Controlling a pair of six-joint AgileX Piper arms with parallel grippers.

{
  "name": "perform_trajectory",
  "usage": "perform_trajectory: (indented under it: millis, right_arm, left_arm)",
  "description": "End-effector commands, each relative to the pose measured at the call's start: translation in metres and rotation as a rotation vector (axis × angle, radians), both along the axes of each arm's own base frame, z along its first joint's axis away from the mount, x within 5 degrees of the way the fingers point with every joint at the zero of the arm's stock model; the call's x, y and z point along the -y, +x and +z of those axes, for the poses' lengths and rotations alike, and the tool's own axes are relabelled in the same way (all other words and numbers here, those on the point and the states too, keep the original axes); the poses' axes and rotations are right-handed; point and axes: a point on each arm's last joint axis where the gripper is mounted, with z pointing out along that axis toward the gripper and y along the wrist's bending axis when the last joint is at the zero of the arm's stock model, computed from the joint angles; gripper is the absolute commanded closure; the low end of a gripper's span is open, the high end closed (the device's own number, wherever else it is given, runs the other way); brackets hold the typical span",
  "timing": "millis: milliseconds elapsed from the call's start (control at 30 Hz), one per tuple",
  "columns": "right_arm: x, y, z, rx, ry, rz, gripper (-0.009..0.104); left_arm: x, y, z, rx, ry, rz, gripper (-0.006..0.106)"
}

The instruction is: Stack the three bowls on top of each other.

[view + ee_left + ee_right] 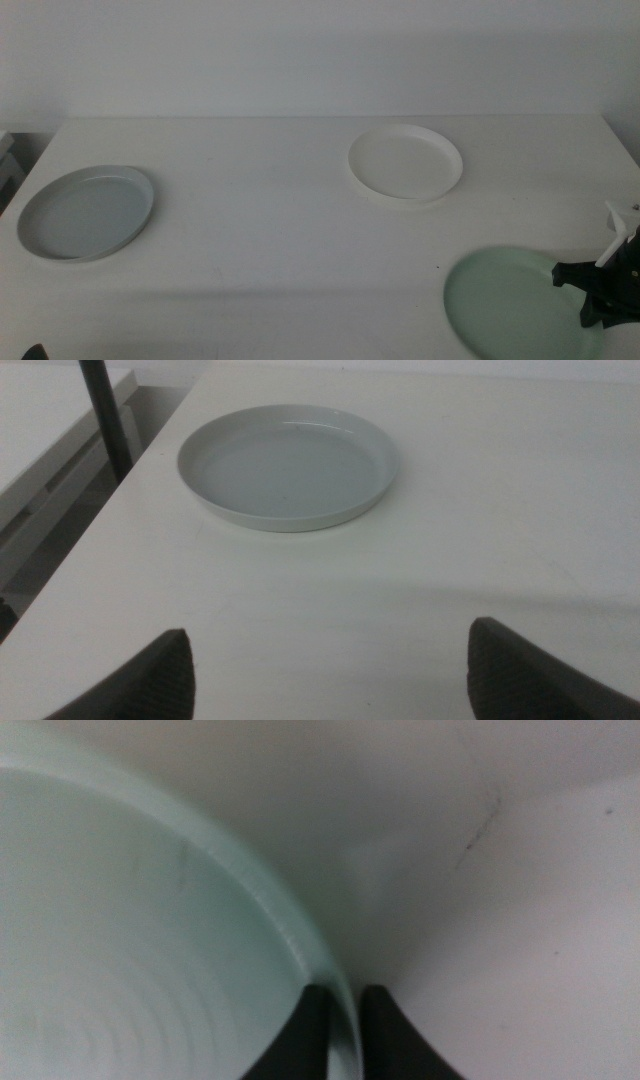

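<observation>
First pickup in hand: my right gripper (342,1020) has its jaws pinched on the rim of the mint green bowl (510,305), near corner of the worktop (270,240). White bowl (405,161) sits well apart, far side; grey-blue bowl (87,211) at the left edge. Left gripper (330,670) waits before it, jaws spread, empty. Next, I judge: lift level, carry left, lower mid-table in front of white.

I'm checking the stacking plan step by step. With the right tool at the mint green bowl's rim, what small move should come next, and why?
Probably lift the mint green bowl slightly. The right tool is shut on its rim, and the white bowl sits apart, farther back on the table. The left tool waits open near the grey-blue bowl.
</observation>
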Motion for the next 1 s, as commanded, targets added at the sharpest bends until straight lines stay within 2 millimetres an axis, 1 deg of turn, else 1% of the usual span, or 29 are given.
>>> perform_trajectory:
  millis: [0, 100, 200, 300, 367, 500, 633, 767, 867, 967]
  right_arm:
    - [0.000, 0.003, 0.018, 0.069, -0.011, 0.015, 0.095]
    - [-0.007, 0.003, 0.030, 0.107, -0.010, 0.032, 0.095]
    - [-0.022, 0.008, 0.054, 0.156, 0.015, 0.054, 0.095]
    - [-0.043, 0.015, 0.077, 0.196, 0.049, 0.088, 0.095]
    - [-0.061, 0.021, 0.090, 0.234, 0.074, 0.123, 0.095]
    - [-0.096, 0.035, 0.105, 0.280, 0.126, 0.173, 0.095]
    - [-0.132, 0.051, 0.104, 0.278, 0.149, 0.243, 0.095]
    - [-0.162, 0.065, 0.092, 0.255, 0.176, 0.287, 0.095]
    - [-0.178, 0.073, 0.079, 0.236, 0.180, 0.308, 0.095]
    - [-0.186, 0.080, 0.064, 0.212, 0.177, 0.315, 0.095]
  left_arm:
    - [0.000, 0.001, 0.005, 0.083, -0.010, 0.002, 0.010]
    - [0.000, 0.001, 0.005, 0.083, -0.010, 0.002, 0.010]
    - [0.000, 0.001, 0.005, 0.083, -0.010, 0.002, 0.010]
    - [0.000, 0.001, 0.005, 0.083, -0.010, 0.002, 0.010]
    - [0.000, 0.001, 0.005, 0.083, -0.010, 0.002, 0.010]
    - [0.000, 0.001, 0.005, 0.083, -0.010, 0.002, 0.010]
    - [0.000, 0.001, 0.005, 0.083, -0.010, 0.002, 0.010]
    - [0.000, 0.001, 0.005, 0.083, -0.010, 0.002, 0.010]
    - [0.000, 0.001, 0.005, 0.083, -0.010, 0.002, 0.010]
    - [0.000, 0.001, 0.005, 0.083, -0.010, 0.002, 0.010]
